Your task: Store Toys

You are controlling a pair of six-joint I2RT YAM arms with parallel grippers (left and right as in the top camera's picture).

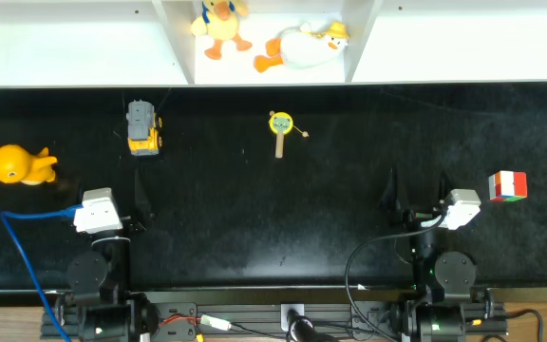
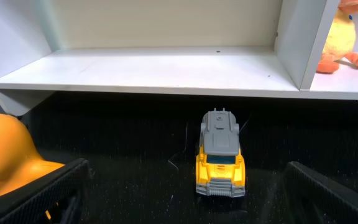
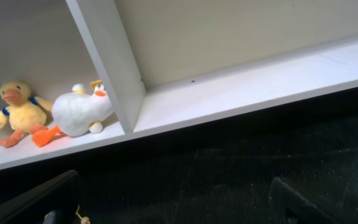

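Yellow truck stands on the counter, far side, left of centre, just short of the shelf, its front turned towards the left arm. In that arm's wrist view it lies ahead, right of the midpoint between the two fingers. Orange duck is to its left and nearer; rattle drum mid-counter on the far side; colour cube at the right, just beside the right arm. Yellow plush duck and white plush duck lie in the shelf's middle compartment. Left jaws spread wide, nothing in them; right jaws likewise wide apart and empty. Both arms sit close to their bases at the near edge. Judgement: two toys stored, four left out, no pick under way; the truck looks likeliest next for the left arm. That calls for a reach forward and slightly right, jaws lowered astride the truck's sides and closed across its narrow width, then a lift clear of the shelf lip
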